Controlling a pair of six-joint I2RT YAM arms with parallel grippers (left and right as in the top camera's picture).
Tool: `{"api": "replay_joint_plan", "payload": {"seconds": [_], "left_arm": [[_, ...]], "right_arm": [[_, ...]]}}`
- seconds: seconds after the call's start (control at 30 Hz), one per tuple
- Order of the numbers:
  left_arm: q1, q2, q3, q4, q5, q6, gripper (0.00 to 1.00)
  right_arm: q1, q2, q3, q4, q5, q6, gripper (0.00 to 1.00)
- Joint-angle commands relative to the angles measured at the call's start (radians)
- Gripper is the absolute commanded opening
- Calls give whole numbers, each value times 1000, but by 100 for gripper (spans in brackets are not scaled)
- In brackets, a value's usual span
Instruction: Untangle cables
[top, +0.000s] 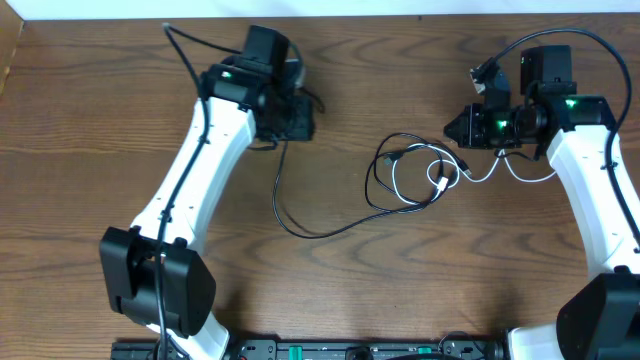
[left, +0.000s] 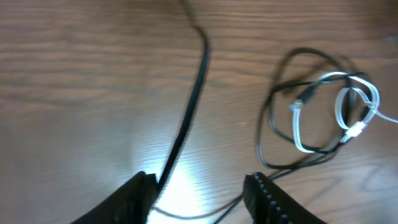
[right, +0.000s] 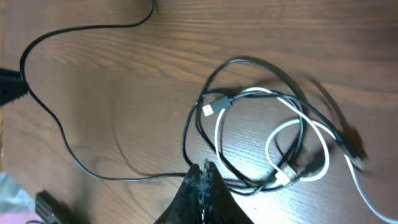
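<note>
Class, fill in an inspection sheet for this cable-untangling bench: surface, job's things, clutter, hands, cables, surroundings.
Surface: wooden table, bare wood grain.
Job's things: black cord and white cord looped together mid-table; the black cord's long tail runs toward the left hand.
Clutter: nothing seen.
Hands: left hand open, black cord passing between its fingers; right hand shut at the tangle's edge, any grip unclear.
Cables: thick black arm cables arc off both arms.
Surroundings: dark equipment rail along the near edge.
</note>
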Motion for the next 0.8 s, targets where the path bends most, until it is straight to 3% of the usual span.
{"api": "replay_joint_plan", "payload": {"seconds": [0.0,0.13,0.33,0.37,0.5,0.77], "left_arm": [[-27,9,-5,19,17,6,52],[-40,19,-5,27,-77,6,57],[-41,34,-5,27,-78,19,93],[-45,34,-5,27,-43,61,95],[-65,35,-5,28,240,328,95],[-143,113,-5,175,288,353,95]], "right_arm": [[-13,-6,1,-14,132,90,1],[-54,-6,1,-27,179,118,11],[-106,-6,1,-46,179,113,25],[-109,-6,1,-48,179,110,27],[-110,-6,1,-48,188,110,29],[-110,-6,1,-58,228,110,32]]}}
